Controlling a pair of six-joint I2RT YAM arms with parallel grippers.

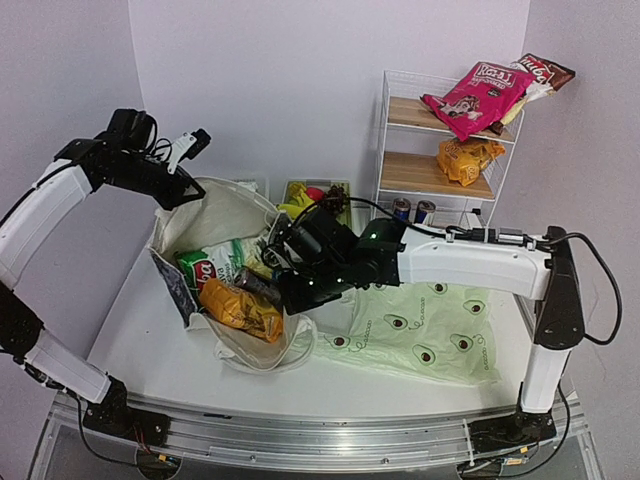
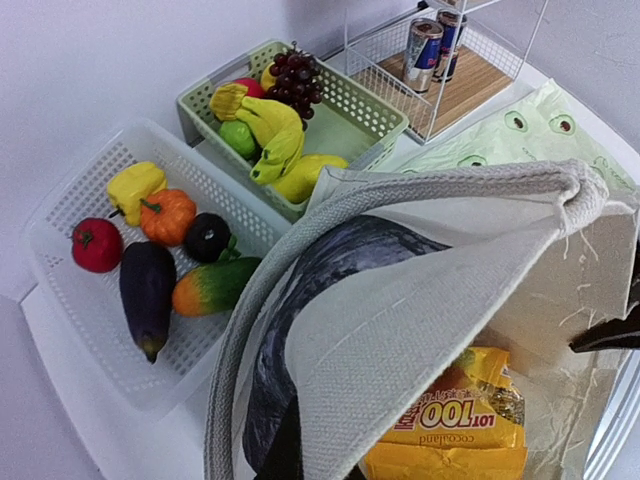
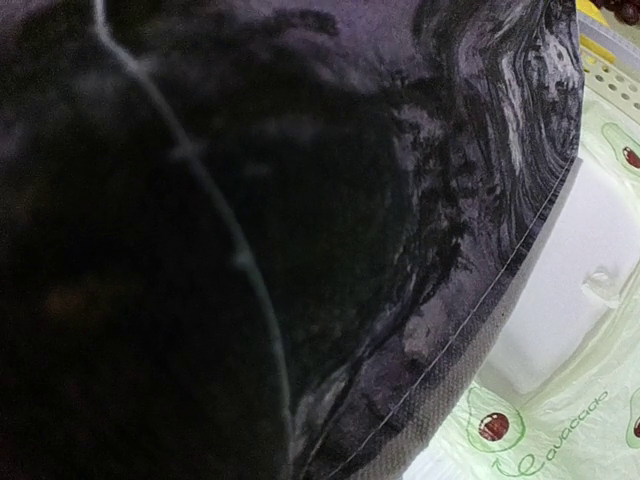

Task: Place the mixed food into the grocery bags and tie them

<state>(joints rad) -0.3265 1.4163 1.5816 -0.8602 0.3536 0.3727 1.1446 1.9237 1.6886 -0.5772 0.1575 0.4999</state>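
My left claw [image 1: 178, 190] is pinched on the rim of the cream canvas tote [image 1: 225, 215], likely to prop its mouth open over the crinkly green-white snack packet [image 1: 205, 268] and crinkly orange snack packet [image 1: 240, 308] inside; my right claw [image 1: 283, 272] is pressed together at its dark-printed wall, whether on cloth I cannot tell.

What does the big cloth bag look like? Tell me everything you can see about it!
The canvas tote is cream woven cloth with a dark swirly print on one side and a thick loop handle. It slumps on the table with its mouth wide open. The left gripper is shut on its far rim, holding it up. The right gripper is shut at its right edge. Inside lie a green-white packet and an orange packet. Its right side rests against the avocado bag.
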